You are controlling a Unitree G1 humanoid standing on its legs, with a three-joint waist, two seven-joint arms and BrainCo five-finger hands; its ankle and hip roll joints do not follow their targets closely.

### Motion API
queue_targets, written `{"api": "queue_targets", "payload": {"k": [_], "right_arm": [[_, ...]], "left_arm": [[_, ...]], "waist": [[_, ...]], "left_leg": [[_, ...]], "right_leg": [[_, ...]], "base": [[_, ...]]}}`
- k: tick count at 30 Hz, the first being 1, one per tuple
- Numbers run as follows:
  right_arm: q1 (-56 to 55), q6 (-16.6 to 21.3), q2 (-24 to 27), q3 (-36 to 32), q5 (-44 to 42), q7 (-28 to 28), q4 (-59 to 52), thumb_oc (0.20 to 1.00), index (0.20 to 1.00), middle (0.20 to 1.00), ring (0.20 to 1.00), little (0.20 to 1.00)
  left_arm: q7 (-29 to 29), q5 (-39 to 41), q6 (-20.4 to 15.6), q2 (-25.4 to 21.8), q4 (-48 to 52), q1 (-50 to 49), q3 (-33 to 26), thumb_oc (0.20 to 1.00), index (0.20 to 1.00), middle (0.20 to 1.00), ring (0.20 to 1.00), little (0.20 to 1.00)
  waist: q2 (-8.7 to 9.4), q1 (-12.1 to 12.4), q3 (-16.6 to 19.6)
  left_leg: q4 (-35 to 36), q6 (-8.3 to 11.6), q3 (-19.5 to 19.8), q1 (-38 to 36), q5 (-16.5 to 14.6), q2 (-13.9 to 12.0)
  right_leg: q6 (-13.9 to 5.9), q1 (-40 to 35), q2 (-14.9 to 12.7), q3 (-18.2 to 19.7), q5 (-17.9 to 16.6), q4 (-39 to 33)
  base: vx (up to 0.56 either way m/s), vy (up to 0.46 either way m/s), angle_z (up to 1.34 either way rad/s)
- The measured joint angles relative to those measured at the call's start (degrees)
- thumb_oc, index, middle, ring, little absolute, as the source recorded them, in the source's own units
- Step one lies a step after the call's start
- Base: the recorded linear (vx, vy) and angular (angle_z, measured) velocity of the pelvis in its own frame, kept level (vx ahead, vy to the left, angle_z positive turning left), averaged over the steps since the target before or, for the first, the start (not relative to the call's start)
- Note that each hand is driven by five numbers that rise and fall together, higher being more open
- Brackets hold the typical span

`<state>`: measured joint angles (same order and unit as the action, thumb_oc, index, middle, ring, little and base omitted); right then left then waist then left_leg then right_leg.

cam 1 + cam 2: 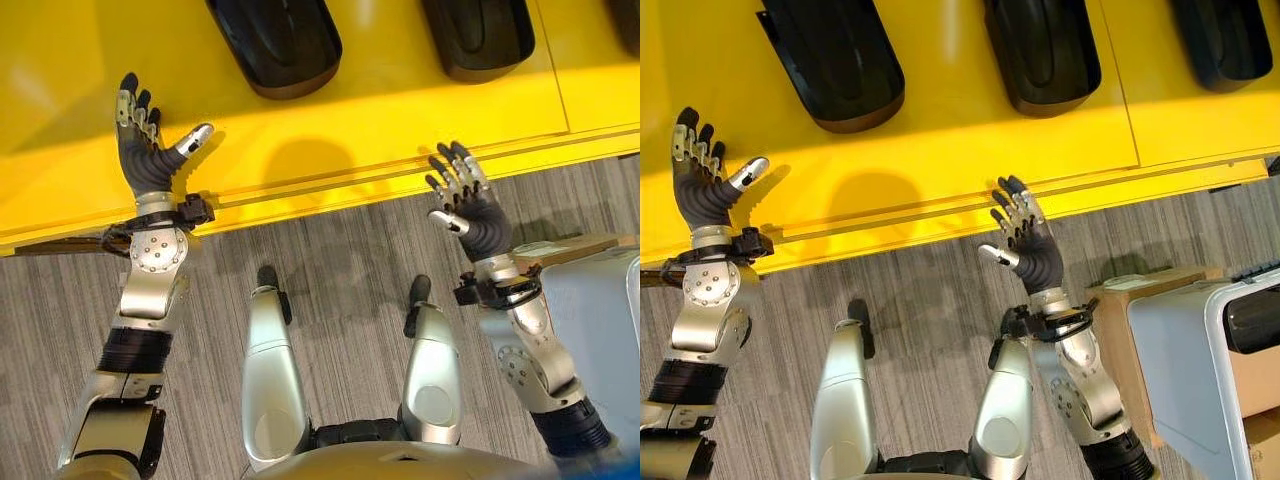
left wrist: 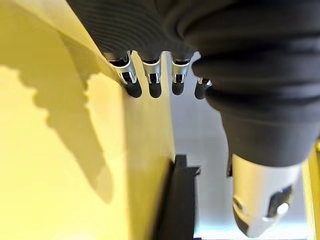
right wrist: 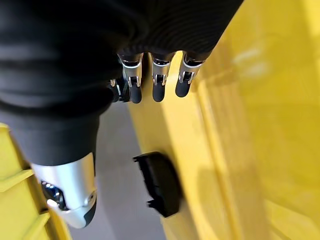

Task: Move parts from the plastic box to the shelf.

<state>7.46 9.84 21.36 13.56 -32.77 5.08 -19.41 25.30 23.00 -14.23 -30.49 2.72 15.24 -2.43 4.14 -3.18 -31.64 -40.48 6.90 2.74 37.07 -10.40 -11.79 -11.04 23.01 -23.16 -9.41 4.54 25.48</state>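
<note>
Three black moulded parts lie on the yellow shelf (image 1: 380, 120): one (image 1: 275, 40) ahead of my left arm, a second (image 1: 478, 35) further right, a third (image 1: 1225, 40) at the far right. My left hand (image 1: 145, 150) hovers over the shelf's front edge, fingers (image 2: 150, 82) straight and empty. My right hand (image 1: 470, 215) hangs open just in front of the shelf edge, also holding nothing; its fingers (image 3: 157, 82) point at the shelf. The pale plastic box (image 1: 1185, 370) stands at my right, with a dark part (image 1: 1252, 320) inside it.
A brown cardboard box (image 1: 1115, 320) sits on the floor between my right arm and the plastic box. Grey striped floor (image 1: 340, 260) runs along the front of the shelf. A seam (image 1: 1120, 90) divides the shelf top into panels.
</note>
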Motion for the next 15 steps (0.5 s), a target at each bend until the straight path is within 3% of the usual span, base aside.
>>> {"api": "queue_targets", "payload": {"k": [15], "right_arm": [[24.33, 1.01, -0.58, 3.04, 0.43, 9.14, 4.99, 1.000, 1.000, 1.000, 1.000, 1.000]], "left_arm": [[-4.82, 3.39, -0.16, 1.75, 6.14, -7.77, 0.94, 1.000, 1.000, 1.000, 1.000, 1.000]], "waist": [[-0.76, 4.92, 0.06]], "left_leg": [[-0.33, -0.03, 1.23, -0.39, -0.14, 1.31]], "right_leg": [[0.52, -1.55, -1.12, -1.71, 1.07, 1.37]], "base": [[0.01, -0.006, 0.07]]}}
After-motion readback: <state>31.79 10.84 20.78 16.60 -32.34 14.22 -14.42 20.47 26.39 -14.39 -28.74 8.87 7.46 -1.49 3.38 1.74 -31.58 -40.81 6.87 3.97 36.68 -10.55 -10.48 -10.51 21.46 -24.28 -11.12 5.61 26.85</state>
